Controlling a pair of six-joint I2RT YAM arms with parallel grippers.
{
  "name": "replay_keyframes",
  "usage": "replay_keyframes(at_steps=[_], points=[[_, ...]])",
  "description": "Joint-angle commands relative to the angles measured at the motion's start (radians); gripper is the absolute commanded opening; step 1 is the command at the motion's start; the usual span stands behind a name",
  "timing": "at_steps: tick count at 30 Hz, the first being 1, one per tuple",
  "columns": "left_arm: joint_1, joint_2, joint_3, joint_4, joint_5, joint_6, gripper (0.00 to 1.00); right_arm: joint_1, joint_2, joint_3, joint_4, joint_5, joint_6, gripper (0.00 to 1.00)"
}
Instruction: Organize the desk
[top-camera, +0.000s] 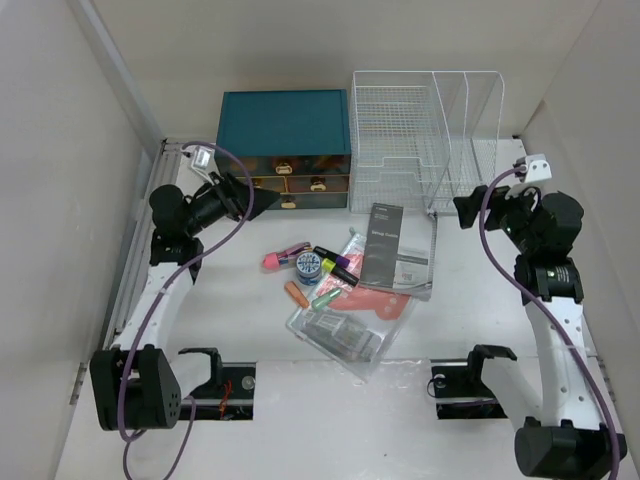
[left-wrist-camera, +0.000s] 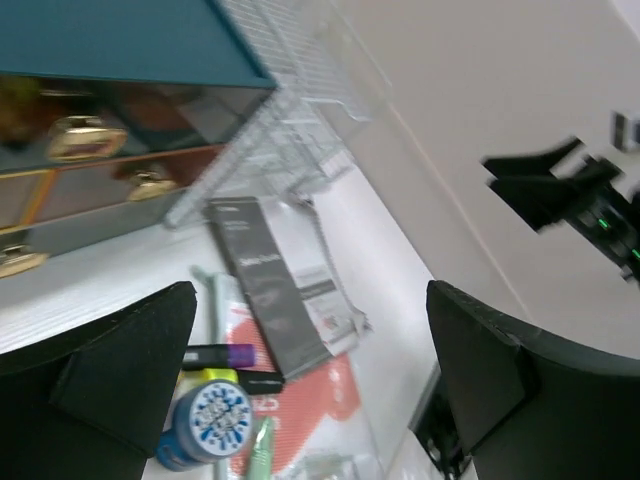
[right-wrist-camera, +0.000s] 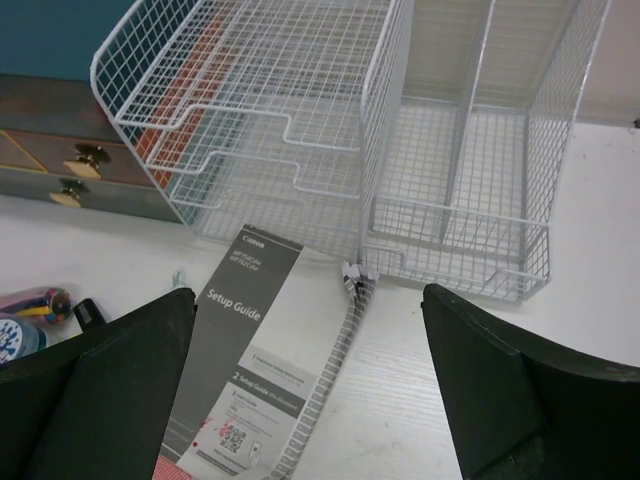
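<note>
- Desk (top-camera: 232, 305): smooth, matte white top. It lies under the teal drawer box (top-camera: 285, 124) and spreads out from it on every side, as far as the arm bases.
- Left gripper (left-wrist-camera: 310, 375): hangs in the air in front of the box's left half. Its black, wedge-shaped fingers are spread wide and carry nothing.
- Teal drawer box: flat teal lid, glossy dark-brown drawer fronts and small brass handles (top-camera: 317, 184).
- Pink marker (top-camera: 280, 257): lies in front of the box. Beside it is a round blue tin (top-camera: 308, 265) with a white patterned lid.
- Orange stub (top-camera: 296, 294) and pale green stick (top-camera: 325, 297): lie nearer the arms than the tin.
- Clear plastic sleeve (top-camera: 345, 335): crinkled and shiny, in front of the box and to its right.
- Grey booklet (right-wrist-camera: 235, 350): lies in front of the box's right corner. It reads "Canon" and "Setup Guide", and its smaller print is too fine to read.
- White wire rack (top-camera: 420, 130): stands touching the box's right side, or just beside it. It is an open grid with stepped trays and upright dividers.
- Right gripper (right-wrist-camera: 310, 390): hangs well to the right of the box, near the rack's front. It is released, with its dark fingers apart and empty.
</note>
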Motion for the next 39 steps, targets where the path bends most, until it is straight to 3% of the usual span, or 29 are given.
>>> replay_keyframes(at_steps=[1,4,8,12,14,15,16,17,18,19,21,23,28,39], points=[[-0.059,-0.029,-0.007,0.164,0.133,-0.046,1.0,-0.033,0.014,0.007,-0.019,-0.029,-0.006,1.0],[-0.117,-0.042,0.016,0.09,0.094,0.045,1.0,-0.033,0.035,-0.031,-0.007,-0.092,-0.065,1.0],[-0.241,-0.022,0.126,-0.293,-0.078,0.231,1.0,-0.033,0.082,-0.013,-0.052,-0.17,-0.054,1.0],[-0.395,0.063,0.2,-0.444,-0.23,0.353,1.0,-0.042,0.082,-0.116,0.023,-0.257,-0.012,1.0],[-0.455,0.145,0.214,-0.454,-0.273,0.363,1.0,-0.042,0.082,-0.156,0.069,-0.258,0.03,0.81],[-0.469,0.146,0.232,-0.467,-0.287,0.363,1.0,-0.042,0.092,-0.156,0.07,-0.258,0.044,0.81],[-0.479,0.168,0.241,-0.468,-0.299,0.363,0.97,-0.042,0.104,-0.156,0.08,-0.258,0.057,0.74],[-0.49,0.21,0.251,-0.468,-0.31,0.363,0.91,-0.042,0.143,-0.168,0.091,-0.258,0.085,0.62],[-0.504,0.23,0.263,-0.468,-0.322,0.363,0.84,-0.042,0.167,-0.168,0.091,-0.233,0.099,0.58],[-0.513,0.25,0.272,-0.468,-0.335,0.363,0.78,-0.042,0.192,-0.168,0.091,-0.224,0.109,0.58],[-0.545,0.31,0.31,-0.468,-0.379,0.391,0.72,-0.042,0.271,-0.157,0.091,-0.213,0.109,0.71],[-0.571,0.368,0.349,-0.506,-0.414,0.414,0.66,-0.042,0.324,-0.147,0.1,-0.213,0.109,0.74],[-0.666,0.481,0.447,-0.543,-0.506,0.458,0.66,-0.042,0.501,-0.137,0.12,-0.224,0.136,0.73],[-0.677,0.653,0.519,-0.543,-0.536,0.469,0.68,-0.042,0.704,-0.137,0.226,-0.182,0.173,0.73]])
